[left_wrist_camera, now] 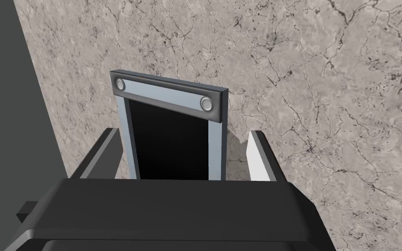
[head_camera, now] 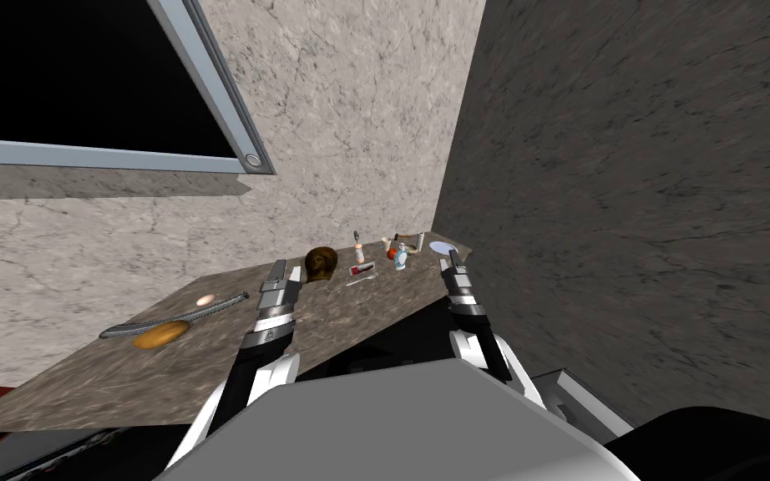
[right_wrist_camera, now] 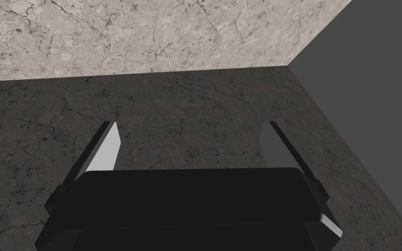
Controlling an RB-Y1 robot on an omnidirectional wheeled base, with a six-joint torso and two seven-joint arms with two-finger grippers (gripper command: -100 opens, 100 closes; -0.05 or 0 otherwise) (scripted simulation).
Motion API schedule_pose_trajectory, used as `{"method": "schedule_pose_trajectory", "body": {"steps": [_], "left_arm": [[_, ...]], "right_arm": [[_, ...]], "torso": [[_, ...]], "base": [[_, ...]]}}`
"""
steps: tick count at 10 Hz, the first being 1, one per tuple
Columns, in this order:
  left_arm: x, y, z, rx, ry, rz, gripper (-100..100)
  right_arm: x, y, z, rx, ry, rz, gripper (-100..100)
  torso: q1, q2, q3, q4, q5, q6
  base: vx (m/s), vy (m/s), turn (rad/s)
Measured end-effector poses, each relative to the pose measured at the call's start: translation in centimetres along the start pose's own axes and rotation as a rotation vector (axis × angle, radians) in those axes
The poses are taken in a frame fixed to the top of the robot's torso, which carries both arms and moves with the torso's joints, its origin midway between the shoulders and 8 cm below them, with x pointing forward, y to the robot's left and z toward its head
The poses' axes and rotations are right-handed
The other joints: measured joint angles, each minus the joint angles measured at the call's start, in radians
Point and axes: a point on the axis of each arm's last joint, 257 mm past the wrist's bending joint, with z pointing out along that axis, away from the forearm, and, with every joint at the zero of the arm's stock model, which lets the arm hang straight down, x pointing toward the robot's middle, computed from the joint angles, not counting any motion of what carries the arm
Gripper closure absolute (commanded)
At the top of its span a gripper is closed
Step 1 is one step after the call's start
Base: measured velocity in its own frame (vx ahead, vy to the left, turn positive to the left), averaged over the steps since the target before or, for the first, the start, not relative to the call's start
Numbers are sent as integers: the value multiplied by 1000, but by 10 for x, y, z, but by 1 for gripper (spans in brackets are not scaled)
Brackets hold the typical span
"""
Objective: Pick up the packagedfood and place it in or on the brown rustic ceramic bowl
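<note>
A small red and white flat pack, the packaged food (head_camera: pixel 363 269), lies on the mottled brown counter (head_camera: pixel 124 376) near its far end. Just left of it stands the brown bowl (head_camera: pixel 321 263). My left gripper (head_camera: pixel 281 269) hovers over the counter beside the bowl, on the side away from the pack, and its fingers (left_wrist_camera: pixel 257 152) are open and hold nothing. My right gripper (head_camera: pixel 453 260) is raised near the counter's right end, to the right of the pack. It is open and empty in the right wrist view (right_wrist_camera: pixel 190 123).
Past the pack stand a small bottle (head_camera: pixel 359 248), an orange and blue item (head_camera: pixel 397 253) and a pale plate (head_camera: pixel 440 247). On the counter's left lie an egg (head_camera: pixel 205 299), a long grey utensil (head_camera: pixel 174 317) and an orange-brown lump (head_camera: pixel 160 335). A dark wall (head_camera: pixel 625 209) closes the right side.
</note>
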Motion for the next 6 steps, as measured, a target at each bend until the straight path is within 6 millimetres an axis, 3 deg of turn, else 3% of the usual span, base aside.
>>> {"method": "schedule_pose_trajectory", "body": {"steps": [6], "left_arm": [[0,6,17,-30,77,-76,-100]], "right_arm": [[0,0,0,0,0,0,0]], "torso": [[-6,-2,-1,-1,-1,0]], "base": [[21,-77,-78]]}}
